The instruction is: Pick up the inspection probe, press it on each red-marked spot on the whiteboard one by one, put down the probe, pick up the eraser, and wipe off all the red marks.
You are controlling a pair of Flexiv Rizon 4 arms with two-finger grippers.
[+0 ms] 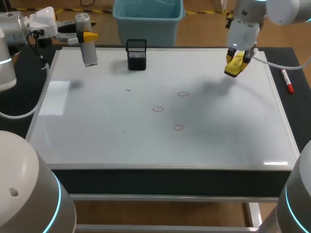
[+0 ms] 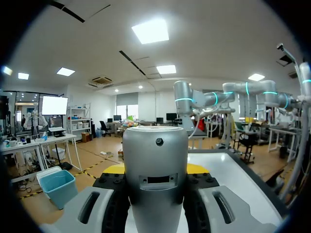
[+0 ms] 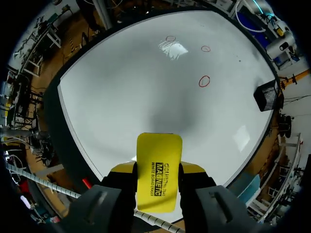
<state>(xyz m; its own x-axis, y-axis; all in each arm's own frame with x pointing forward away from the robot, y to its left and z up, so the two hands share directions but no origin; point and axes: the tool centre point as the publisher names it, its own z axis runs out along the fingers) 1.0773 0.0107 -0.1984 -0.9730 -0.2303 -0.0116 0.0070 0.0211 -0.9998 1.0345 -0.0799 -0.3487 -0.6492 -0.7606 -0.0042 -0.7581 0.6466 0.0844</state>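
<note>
Whiteboard (image 1: 97,126) bearing three red marks (image 1: 158,108) near centre. Probe (image 1: 89,53) is pinched between left gripper (image 1: 90,37) fingers, upper left; eraser (image 1: 232,70) is clamped between right gripper (image 1: 236,62) fingers, upper right.

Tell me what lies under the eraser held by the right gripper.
Only bare whiteboard near its far right corner; the yellow eraser hangs above it. The three red circles lie apart. The patch directly beneath the eraser is visible.
</note>
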